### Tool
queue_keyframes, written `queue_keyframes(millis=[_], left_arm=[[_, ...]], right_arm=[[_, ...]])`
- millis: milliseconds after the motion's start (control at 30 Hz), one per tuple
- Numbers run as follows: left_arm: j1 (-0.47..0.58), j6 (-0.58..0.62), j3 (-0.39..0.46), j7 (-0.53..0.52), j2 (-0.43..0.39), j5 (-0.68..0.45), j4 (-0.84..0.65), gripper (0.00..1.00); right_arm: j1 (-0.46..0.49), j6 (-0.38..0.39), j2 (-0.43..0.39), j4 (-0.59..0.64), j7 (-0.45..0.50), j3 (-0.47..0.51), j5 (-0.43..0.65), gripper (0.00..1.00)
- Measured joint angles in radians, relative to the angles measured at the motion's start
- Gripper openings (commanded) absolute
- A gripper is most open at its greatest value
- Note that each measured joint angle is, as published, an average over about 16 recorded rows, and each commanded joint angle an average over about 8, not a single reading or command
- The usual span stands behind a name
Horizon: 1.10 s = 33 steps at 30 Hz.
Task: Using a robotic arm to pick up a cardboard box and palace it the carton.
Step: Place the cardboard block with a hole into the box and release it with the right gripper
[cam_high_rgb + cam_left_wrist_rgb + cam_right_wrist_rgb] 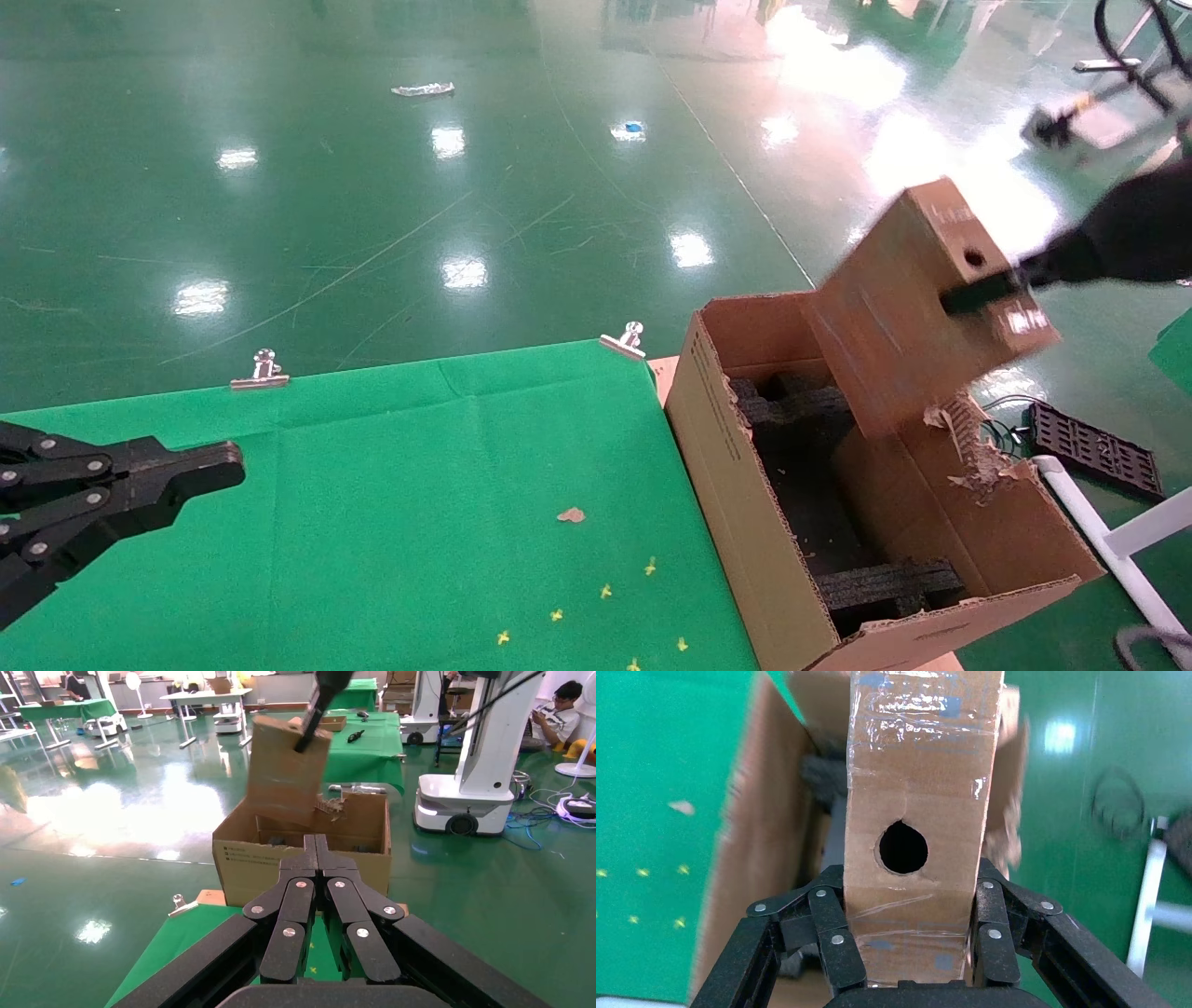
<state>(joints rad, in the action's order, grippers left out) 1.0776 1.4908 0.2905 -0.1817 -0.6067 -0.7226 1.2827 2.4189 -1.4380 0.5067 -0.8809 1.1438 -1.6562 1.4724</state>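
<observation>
The right gripper (905,952) is clenching the cardboard box (917,298) between its black fingers (838,941), holding it tilted over the open carton (745,503), the box's lower end dipping between the upright flaps. Clear tape is glinting across the box's scuffed brown face around a round hole (903,846). Black foam inserts (885,587) are lining the carton's inside, one flap (968,447) is hanging torn and ragged, and the small print on its side is unreadable. The left gripper (316,855) is idling over the green-clothed counter (419,485), fingers pressed together.
</observation>
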Motion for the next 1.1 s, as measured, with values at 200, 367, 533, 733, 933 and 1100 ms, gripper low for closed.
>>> queue_keyframes(millis=[200, 367, 533, 733, 933, 1100], left_arm=[[0.000, 0.000, 0.000, 0.000, 0.000, 0.000, 0.000, 1.00], [0.000, 0.000, 0.001, 0.000, 0.000, 0.000, 0.000, 1.00], [0.000, 0.000, 0.001, 0.000, 0.000, 0.001, 0.000, 1.00], [0.000, -0.001, 0.001, 0.001, 0.001, 0.001, 0.000, 1.00], [0.000, -0.001, 0.002, 0.001, 0.001, 0.001, 0.000, 1.00], [0.000, -0.001, 0.002, 0.001, 0.001, 0.001, 0.000, 1.00]], right_arm=[[-0.072, 0.010, 0.002, 0.078, 0.014, -0.034, 0.013, 0.00], [-0.132, 0.032, 0.015, 0.126, 0.027, -0.056, 0.018, 0.00], [-0.186, 0.055, 0.038, 0.168, 0.041, -0.073, 0.022, 0.00], [-0.246, 0.080, 0.072, 0.215, 0.052, -0.088, 0.021, 0.00], [-0.305, 0.105, 0.110, 0.265, 0.059, -0.100, 0.018, 0.00], [-0.363, 0.138, 0.137, 0.305, 0.056, -0.104, 0.007, 0.00]])
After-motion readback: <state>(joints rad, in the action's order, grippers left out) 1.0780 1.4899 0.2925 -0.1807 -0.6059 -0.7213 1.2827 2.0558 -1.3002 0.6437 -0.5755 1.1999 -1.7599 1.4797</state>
